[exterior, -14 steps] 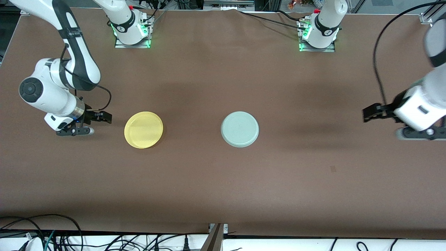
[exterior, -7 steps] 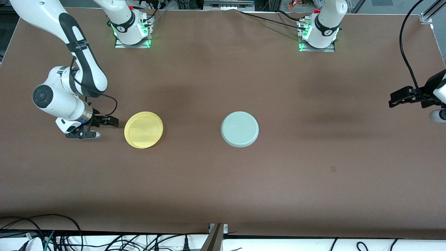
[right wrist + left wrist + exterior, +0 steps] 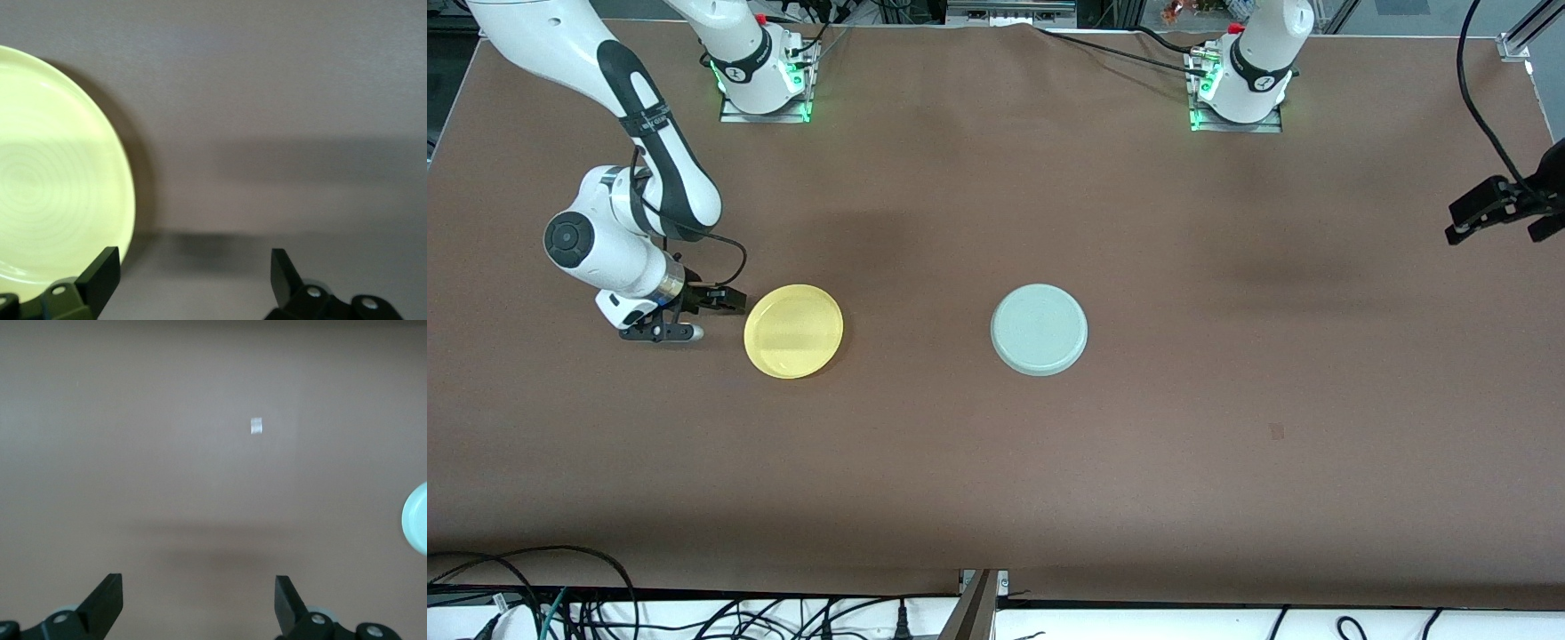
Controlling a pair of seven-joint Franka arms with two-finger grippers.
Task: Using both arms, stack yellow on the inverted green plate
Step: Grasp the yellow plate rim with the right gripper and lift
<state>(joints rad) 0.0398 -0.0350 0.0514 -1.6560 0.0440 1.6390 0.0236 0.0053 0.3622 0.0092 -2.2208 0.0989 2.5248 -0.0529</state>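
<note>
Front view: round yellow plate (image 3: 793,331) upright, pale green plate (image 3: 1039,329) inverted.

yellow plate (image 3: 793,331) upright, green plate (image 3: 1039,329) (inverted) beside

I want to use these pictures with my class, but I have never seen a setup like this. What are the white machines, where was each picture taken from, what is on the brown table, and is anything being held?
The white machines are two robot arms bolted along one edge of a brown table. Each ends in a black two-finger end effector.

The wide picture comes from a high camera facing the robots. The other two come from small cameras on the arms' wrists, looking past the black fingers.

Two plates lie apart on the table: a yellow plate toward the right arm's end and a pale green plate, upside down, near the middle.

The right end effector is low, beside the yellow plate's rim, open. The left end effector is open above the table's edge at its own end. Nothing is held.
</note>
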